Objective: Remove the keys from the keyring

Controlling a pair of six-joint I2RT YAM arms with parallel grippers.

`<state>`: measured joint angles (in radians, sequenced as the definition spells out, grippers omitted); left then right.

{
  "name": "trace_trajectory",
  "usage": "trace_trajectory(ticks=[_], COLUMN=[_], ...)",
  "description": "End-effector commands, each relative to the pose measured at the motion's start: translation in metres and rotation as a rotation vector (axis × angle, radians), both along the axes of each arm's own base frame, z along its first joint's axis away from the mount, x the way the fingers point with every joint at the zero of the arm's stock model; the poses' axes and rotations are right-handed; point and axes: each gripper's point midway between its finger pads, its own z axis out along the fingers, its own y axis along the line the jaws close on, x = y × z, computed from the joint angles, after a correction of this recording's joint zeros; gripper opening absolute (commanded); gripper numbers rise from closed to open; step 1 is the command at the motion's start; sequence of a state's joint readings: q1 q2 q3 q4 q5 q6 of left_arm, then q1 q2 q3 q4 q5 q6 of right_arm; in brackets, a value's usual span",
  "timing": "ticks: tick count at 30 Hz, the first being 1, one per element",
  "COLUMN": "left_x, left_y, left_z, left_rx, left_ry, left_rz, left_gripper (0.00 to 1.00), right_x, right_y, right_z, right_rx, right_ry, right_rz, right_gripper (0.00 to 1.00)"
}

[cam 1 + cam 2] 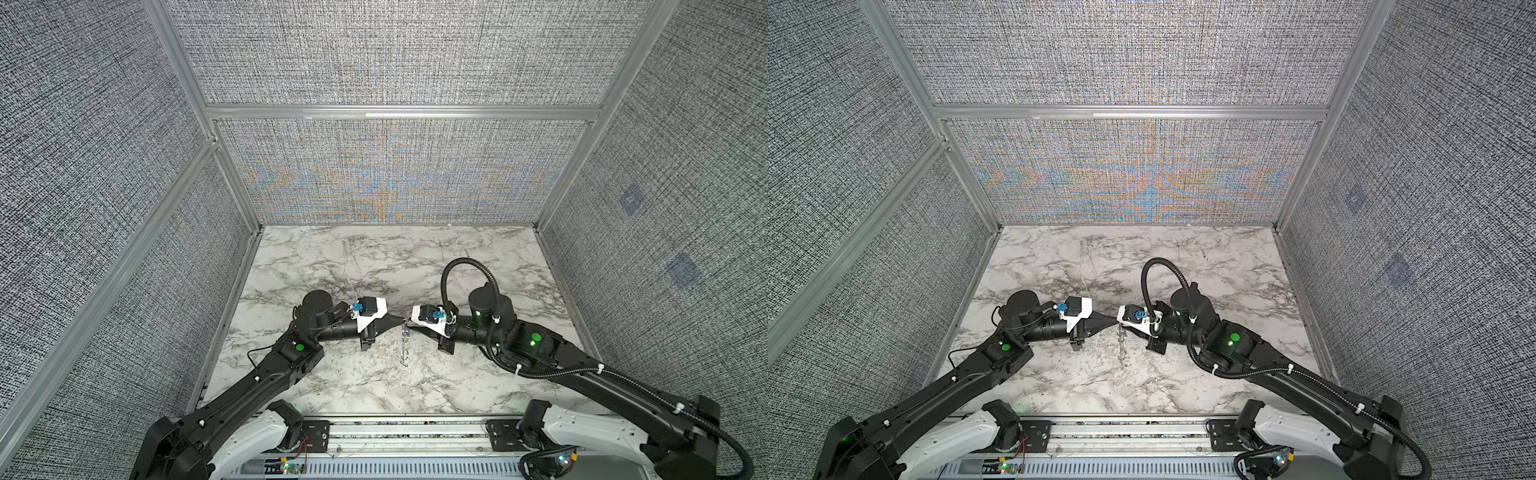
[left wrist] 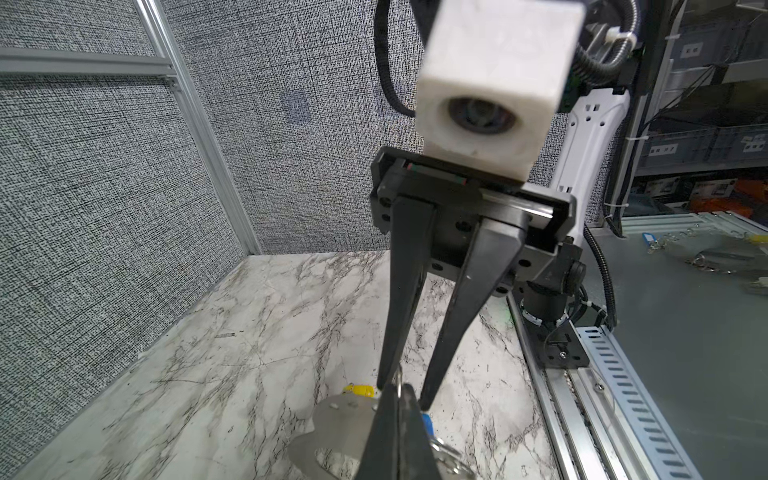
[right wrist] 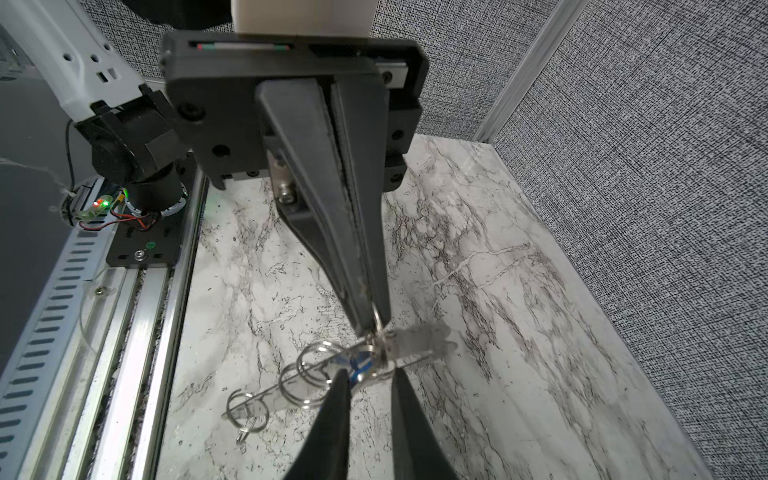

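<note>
The bunch of keys [image 1: 405, 345] hangs between the two arms over the middle of the marble table [image 1: 374, 257]. In both top views it is only a thin glinting line below the fingertips. Little on it can be told apart there, nor whether its low end touches the marble.

The left gripper [image 3: 370, 321] is pressed fully closed, its tip pinching a small wire ring [image 3: 377, 318] at the top of the bunch. The right gripper [image 2: 404, 395] meets it tip to tip, jaws narrowly parted, one finger at each side of the blue tag [image 3: 358, 362]. Whether either pad touches the tag is unclear, because rings crowd the gap.

In the left wrist view the keyring [image 2: 336, 419] shows as a flat grey plate with an oval cut-out, blurred, cut off by the frame edge and partly behind the left fingers. In the right wrist view it is seen nearly edge-on, as a long thin strip.

Counted, there are two tags, one blue and one yellow. The yellow tag [image 2: 360, 390] shows only in the left wrist view, as a sliver beside a right finger. The metal blades cannot be picked out with certainty. Besides the pinched ring, two larger wire rings [image 3: 300, 387] sit in a row along the strip, with a smaller one at its far end
</note>
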<state>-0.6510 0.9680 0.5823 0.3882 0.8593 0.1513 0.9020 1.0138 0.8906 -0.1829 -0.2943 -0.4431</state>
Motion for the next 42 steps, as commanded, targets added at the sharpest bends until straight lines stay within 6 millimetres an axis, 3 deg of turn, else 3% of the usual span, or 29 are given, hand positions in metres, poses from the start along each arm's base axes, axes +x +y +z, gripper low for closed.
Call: trace_trajectory(ticks=[1, 18, 25, 30, 32, 34, 37, 42], left_x=[-0.003, -0.006, -0.006, -0.001, 0.004, 0.01, 0.019, 0.015], left_y=[0.0, 0.001, 0.001, 0.002, 0.004, 0.007, 0.015, 0.017], left_z=[0.012, 0.009, 0.007, 0.003, 0.0, -0.005, -0.012, -0.014], left_rx=[-0.043, -0.028, -0.014, 0.012, 0.052, 0.118, 0.242, 0.324], left_ry=[-0.023, -0.016, -0.019, -0.03, -0.05, -0.091, -0.161, -0.194], left_rz=[-0.019, -0.037, -0.039, -0.001, 0.034, 0.069, 0.118, 0.083], left_gripper=[0.0, 0.0, 0.0, 0.0, 0.19, 0.26, 0.3, 0.29], right_x=[-0.004, -0.006, -0.007, -0.004, -0.003, -0.002, -0.001, 0.002], right_y=[0.004, 0.006, 0.008, 0.007, 0.005, 0.004, 0.005, 0.006], right_z=[0.015, 0.02, 0.019, 0.013, 0.008, 0.001, 0.0, -0.007], right_rx=[0.056, 0.074, 0.081, 0.057, 0.026, -0.008, -0.041, -0.082], right_ry=[-0.01, -0.002, 0.005, 0.016, 0.033, 0.054, 0.081, 0.115], right_rz=[0.027, 0.037, 0.045, 0.03, 0.018, 0.011, 0.007, 0.0], right_gripper=[0.2, 0.13, 0.02, 0.0, 0.0, 0.0, 0.0, 0.0])
